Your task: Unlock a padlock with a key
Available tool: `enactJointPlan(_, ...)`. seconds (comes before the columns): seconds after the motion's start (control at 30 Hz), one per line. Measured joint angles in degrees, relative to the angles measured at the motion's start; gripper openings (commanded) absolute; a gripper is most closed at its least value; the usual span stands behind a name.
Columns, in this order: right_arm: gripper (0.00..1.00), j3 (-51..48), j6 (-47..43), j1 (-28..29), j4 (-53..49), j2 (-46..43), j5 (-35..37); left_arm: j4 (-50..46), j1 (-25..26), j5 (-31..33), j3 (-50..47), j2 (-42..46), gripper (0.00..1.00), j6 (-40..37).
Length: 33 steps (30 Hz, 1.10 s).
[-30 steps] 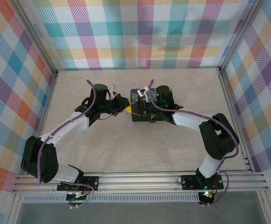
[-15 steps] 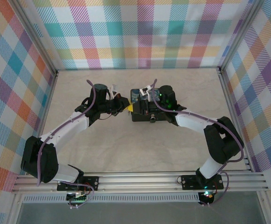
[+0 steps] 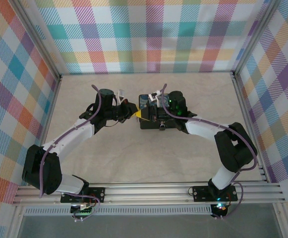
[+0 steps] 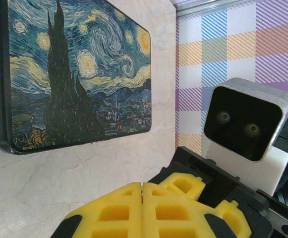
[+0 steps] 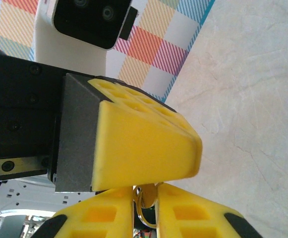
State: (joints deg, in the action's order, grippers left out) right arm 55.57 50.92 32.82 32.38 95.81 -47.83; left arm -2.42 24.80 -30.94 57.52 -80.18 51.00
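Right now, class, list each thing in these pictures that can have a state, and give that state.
Left pincer: shut, fingers touching.
Right pincer: shut on a small metal loop.
Painted box: lid closed.

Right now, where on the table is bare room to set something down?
Bare: the table patch from the Starry Night box to the near rail; the far strip under the back wall. Crowded: the centre, where left hand and right hand, pinching a metal ring, meet by that box.
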Motion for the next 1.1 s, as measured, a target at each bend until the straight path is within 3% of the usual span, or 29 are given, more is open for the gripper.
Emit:
enactJointPlan(0.2,0.04,-0.9,2.7,-0.1,3.6,0.5,0.4,1.2,-0.2,-0.1,-0.4,0.1,0.00,0.3)
enactJointPlan(0.37,0.02,-2.0,2.6,0.0,5.1,0.5,0.5,1.1,-0.2,-0.1,-0.8,0.2,0.16,0.1)
enactJointPlan(0.43,0.02,-2.2,2.1,0.0,4.9,0.5,0.4,0.9,-0.2,0.0,-0.8,0.4,0.28,-0.3)
enactJointPlan(0.6,0.01,-2.3,-1.7,0.2,1.5,0.5,0.0,-1.5,-1.0,0.5,-0.8,1.7,0.41,-1.5)
enactJointPlan(0.9,0.01,-2.1,-15.1,0.2,-14.5,-1.6,-0.5,-8.7,-3.5,-0.9,1.3,2.3,0.37,-7.4)
enactJointPlan(1.1,0.01,0.5,-25.1,0.2,-25.4,-4.0,-1.3,-15.1,-3.1,-8.0,5.9,0.2,0.34,-19.1)
